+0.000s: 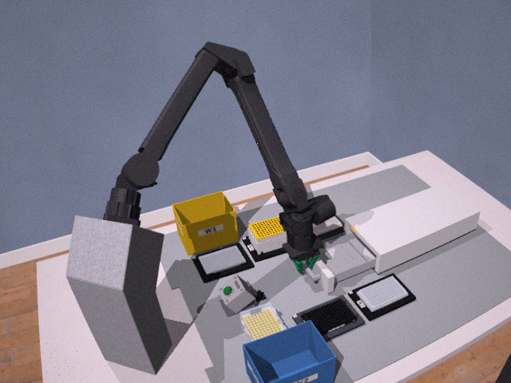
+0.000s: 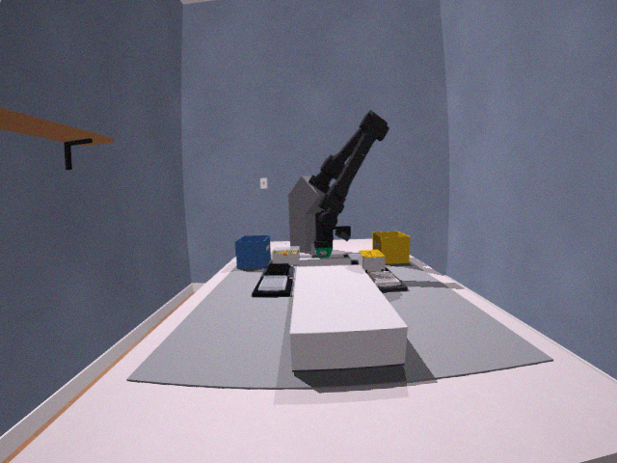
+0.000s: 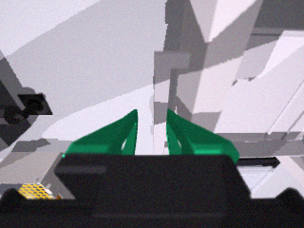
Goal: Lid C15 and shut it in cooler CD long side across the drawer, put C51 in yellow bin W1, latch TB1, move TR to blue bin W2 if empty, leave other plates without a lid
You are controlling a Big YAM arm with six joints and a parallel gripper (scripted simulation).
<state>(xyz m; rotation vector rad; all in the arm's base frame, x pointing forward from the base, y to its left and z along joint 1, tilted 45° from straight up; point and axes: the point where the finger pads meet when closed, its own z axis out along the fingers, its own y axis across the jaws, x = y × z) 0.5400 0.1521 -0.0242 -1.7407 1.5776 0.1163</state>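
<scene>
Top view, one yellow bin [image 1: 193, 241], one blue bin [image 1: 284, 369], one tool [image 1: 304, 270] part-open, gripping nothing.
</scene>
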